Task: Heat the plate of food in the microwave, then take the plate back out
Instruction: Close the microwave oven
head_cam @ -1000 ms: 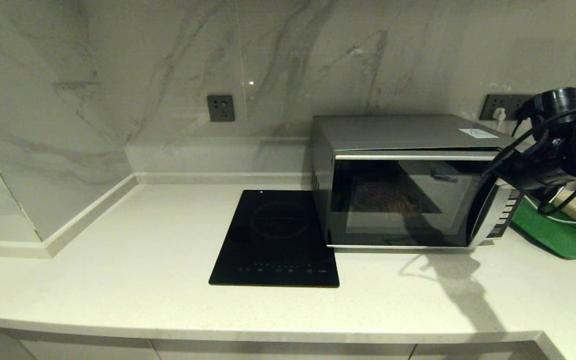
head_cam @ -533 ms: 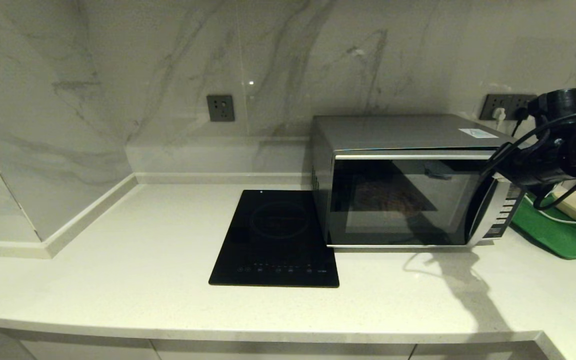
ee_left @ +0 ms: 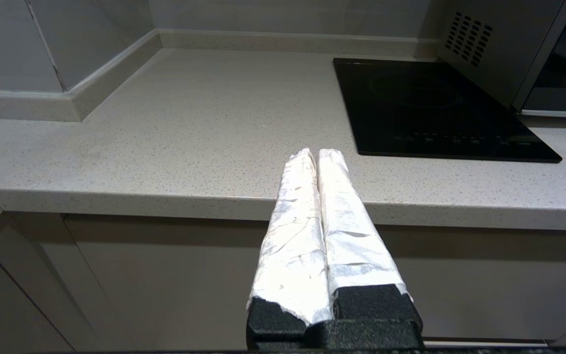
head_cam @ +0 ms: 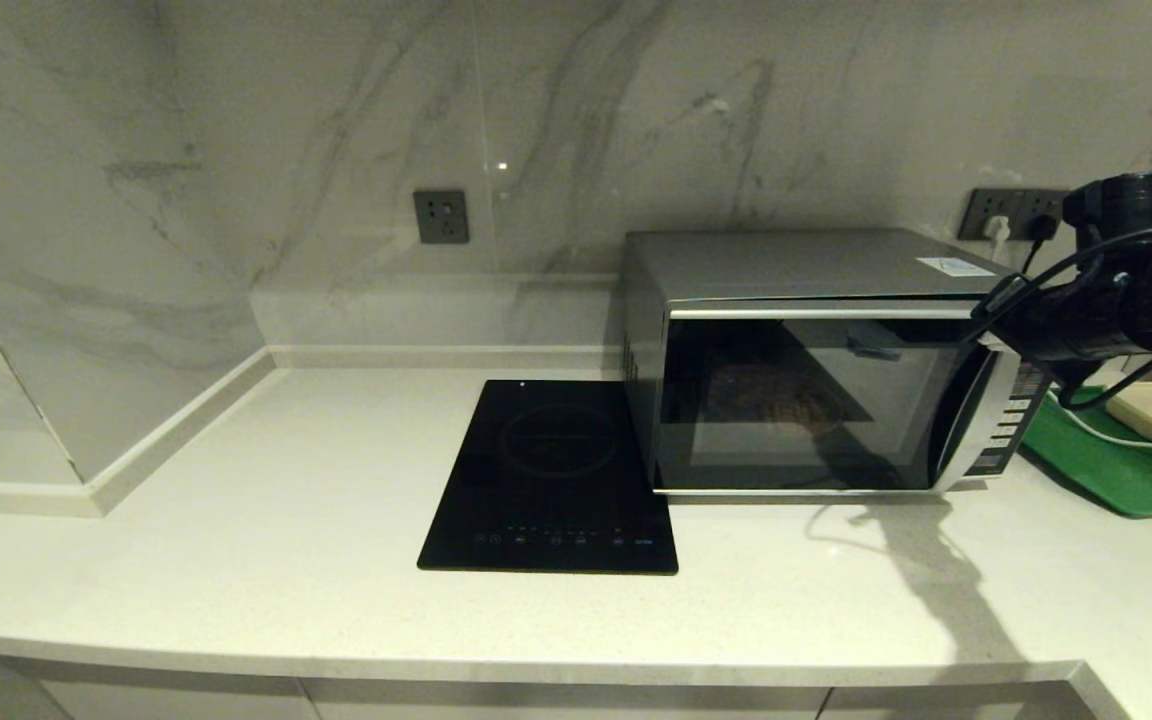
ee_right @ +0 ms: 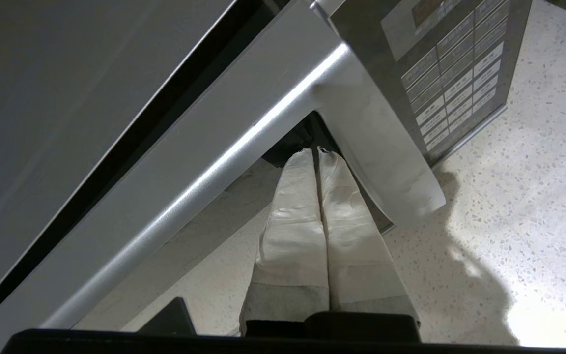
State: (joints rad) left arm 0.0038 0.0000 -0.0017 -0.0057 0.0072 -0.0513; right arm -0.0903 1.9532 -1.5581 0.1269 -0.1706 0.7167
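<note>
Over the last second our right arm rises a little and draws back towards the right edge of the head view, so more of the keypad (head_cam: 1006,425) shows than before. The right gripper (ee_right: 316,151) has its fingers pressed together, holding nothing, with the tips tucked in the gap behind the curved silver handle (ee_right: 243,142) at the upper right corner of the microwave (head_cam: 816,365). The door looks slightly ajar, standing out from the body. Through the dark glass we see a dim brownish shape that we take for the plate of food (head_cam: 781,400), sitting inside the cavity; its colour does not come through. We judge that the heating step is still to come, and that we are pushing the door shut. The left gripper (ee_left: 315,155) hangs parked above and in front of the desk (head_cam: 236,520) edge, fingers together and empty, facing the cooktop (head_cam: 556,480). A green tray (head_cam: 1106,470) lies to the right of the microwave.
</note>
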